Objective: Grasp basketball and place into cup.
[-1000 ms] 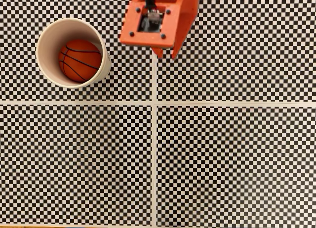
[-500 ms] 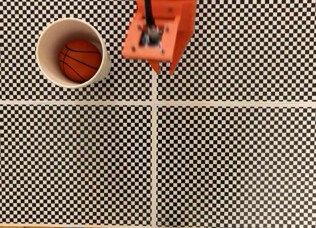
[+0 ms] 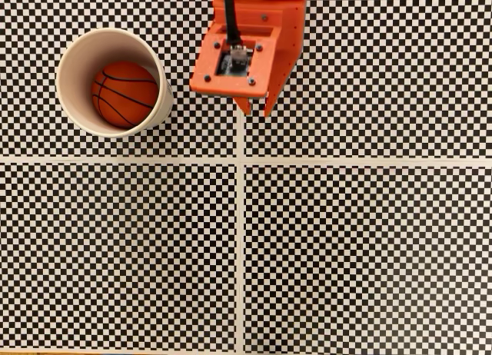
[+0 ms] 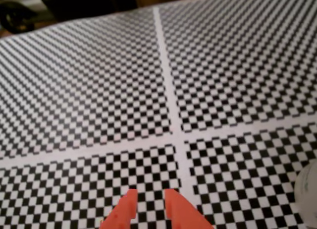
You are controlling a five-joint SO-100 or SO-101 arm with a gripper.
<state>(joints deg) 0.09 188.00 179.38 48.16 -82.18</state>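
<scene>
One gripper (image 3: 256,109) at top centre of the fixed view, orange, fingertips pointing down-frame over the white vertical seam of the checkered mat (image 3: 361,255). Wrist view: same gripper (image 4: 148,197) at bottom centre, two orange tips clearly apart with a gap of mat showing between — nothing held, partly open.

Change over the last second — small. Compared with the two earlier frames, gripper body shifted slightly down-frame and a touch right, tips now a little lower along the seam; blurred half a second back, sharp now, so probably settling or slowing. No move toward the cup.

Outward from the gripper: cup (image 3: 114,82) in the upper left of the fixed view, upright, mouth open to the camera, well apart from the fingertips. Basketball (image 3: 124,94) inside it, resting on the bottom, slightly toward the right wall. Same position in both earlier frames — no roll, no tip. Pale curved edge at the lower right corner of the wrist view (image 4: 308,197), likely the cup wall; too blurred to confirm.

Judgement: placement done; arm clearing away or parking. Remaining risk low, given the gap to the cup.

Writing, brands, labels: none readable. Cup plain, ball with black seam lines only, gripper unmarked.
</scene>
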